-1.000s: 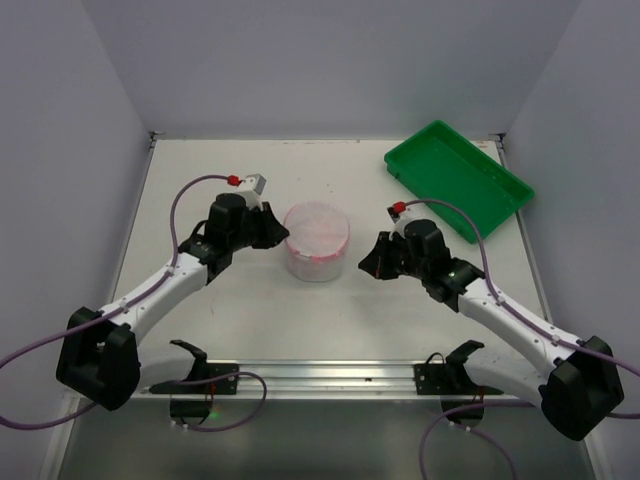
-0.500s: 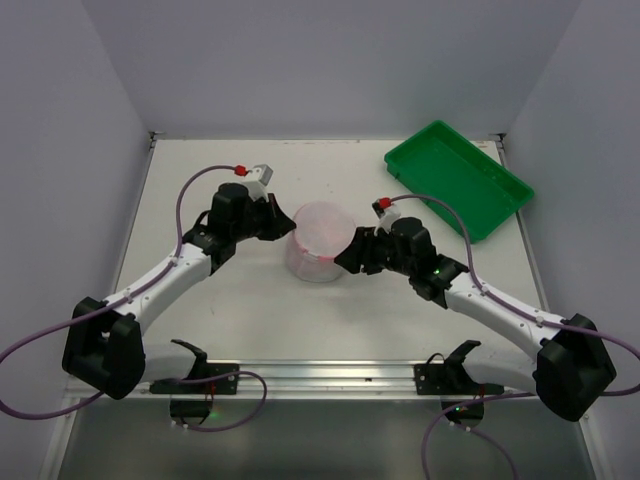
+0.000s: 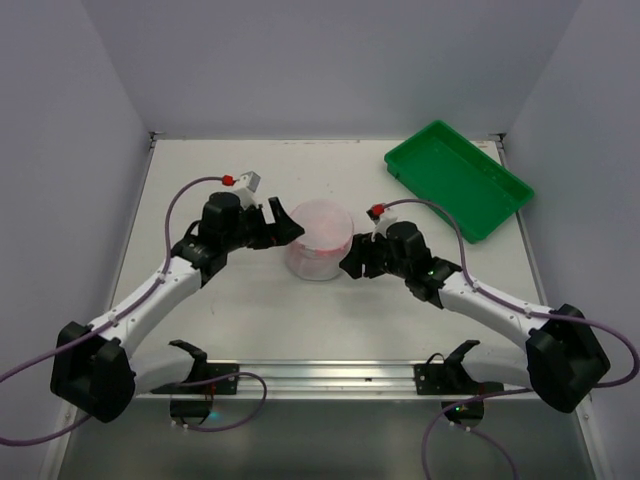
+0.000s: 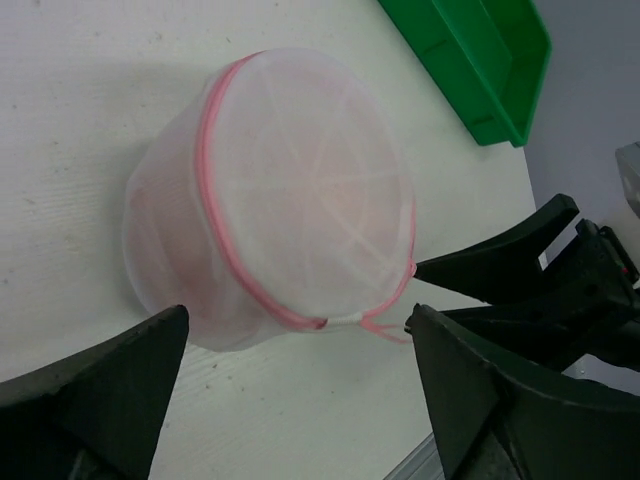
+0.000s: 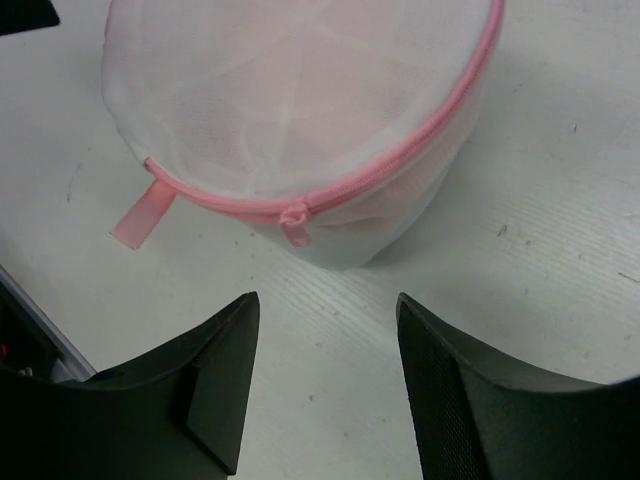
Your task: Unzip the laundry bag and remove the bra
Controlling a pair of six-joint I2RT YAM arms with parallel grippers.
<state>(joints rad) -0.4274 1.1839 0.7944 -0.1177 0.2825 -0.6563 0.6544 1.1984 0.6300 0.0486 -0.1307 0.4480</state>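
Observation:
The laundry bag (image 3: 318, 240) stands mid-table, a white mesh drum with pink zip trim round its lid, zipped shut. In the left wrist view the laundry bag (image 4: 300, 190) lies just beyond my left gripper (image 4: 298, 330), whose jaws stand wide open and empty. My left gripper (image 3: 285, 228) sits at the bag's left side. On the bag's right side is my right gripper (image 3: 350, 262), also open and empty. The right wrist view shows the laundry bag (image 5: 300, 100) with its pink zip pull (image 5: 297, 225) just ahead of my right gripper (image 5: 325, 297). The bra is hidden; only a pinkish tint shows through the mesh.
A green plastic tray (image 3: 458, 180) lies at the back right, also seen as the green tray (image 4: 480, 60) in the left wrist view. A pink fabric tab (image 5: 140, 215) hangs from the bag's rim. A metal rail (image 3: 320, 375) runs along the near edge. Grey walls close in the table.
Both grippers have gone from shut to open. The right arm moved left, up to the bag's right side. The left gripper stays at the bag's left side.

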